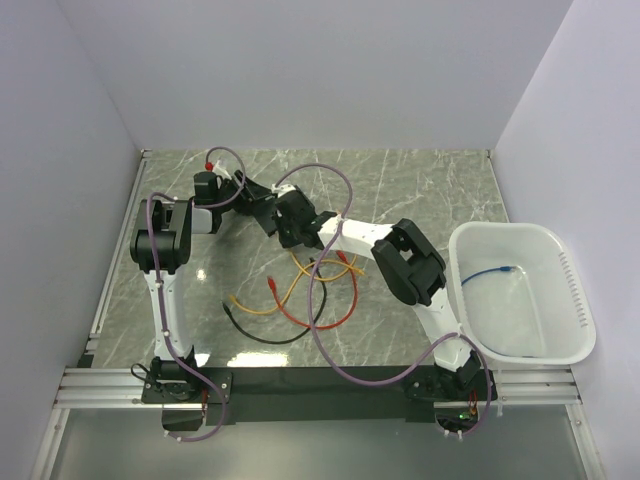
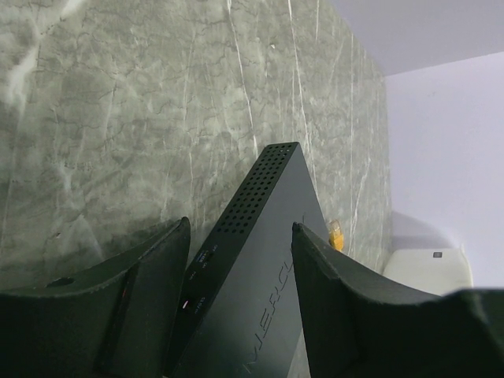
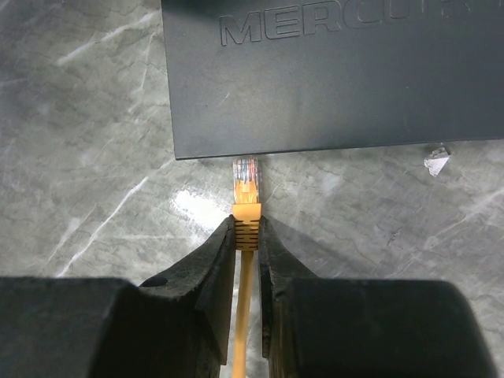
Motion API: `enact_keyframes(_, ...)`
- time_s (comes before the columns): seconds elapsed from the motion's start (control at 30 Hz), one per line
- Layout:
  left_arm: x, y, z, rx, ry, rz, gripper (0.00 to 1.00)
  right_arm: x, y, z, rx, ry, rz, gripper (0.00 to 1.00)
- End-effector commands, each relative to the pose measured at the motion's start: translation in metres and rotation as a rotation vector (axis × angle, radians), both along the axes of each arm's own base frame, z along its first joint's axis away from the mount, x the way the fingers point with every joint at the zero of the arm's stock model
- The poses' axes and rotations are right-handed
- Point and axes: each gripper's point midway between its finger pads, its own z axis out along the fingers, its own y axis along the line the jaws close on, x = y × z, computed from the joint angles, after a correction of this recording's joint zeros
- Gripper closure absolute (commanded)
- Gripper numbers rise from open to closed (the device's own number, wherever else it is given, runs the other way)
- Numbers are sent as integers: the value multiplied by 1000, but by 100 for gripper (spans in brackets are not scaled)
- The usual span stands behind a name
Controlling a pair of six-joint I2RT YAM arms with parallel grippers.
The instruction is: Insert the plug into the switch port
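Note:
The switch is a flat matte-black box lying on the marble table; its sockets are hidden under its near edge. My right gripper is shut on the yellow boot of the plug. The plug's clear tip reaches the switch's near edge. My left gripper straddles the switch from the other side, with a finger against each flank. The plug peeks out beyond the switch there. In the top view both grippers, left and right, meet at the switch at the table's back left.
Loose yellow, red and black cables lie in the middle of the table. A white bin with a blue cable stands at the right. A small white scrap lies beside the switch's edge. Walls enclose the table.

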Motion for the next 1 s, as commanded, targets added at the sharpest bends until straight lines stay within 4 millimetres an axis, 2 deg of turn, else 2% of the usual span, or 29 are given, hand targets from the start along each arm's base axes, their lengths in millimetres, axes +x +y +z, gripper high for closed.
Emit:
enact_keyframes(0.0, -11, -8, -28, 32, 79, -22, 39, 19, 13, 33, 50, -91, -24, 100)
enact_keyframes(0.4, -10, -12, -31, 48, 86, -34, 39, 22, 21, 44, 72, -107, -32, 100)
enact_keyframes(0.77, -9, -14, -35, 60, 104, -42, 39, 30, 18, 50, 61, -163, -67, 100)
enact_keyframes(0.97, -10, -15, -37, 62, 113, -55, 39, 29, 24, 43, 7, -206, -32, 100)
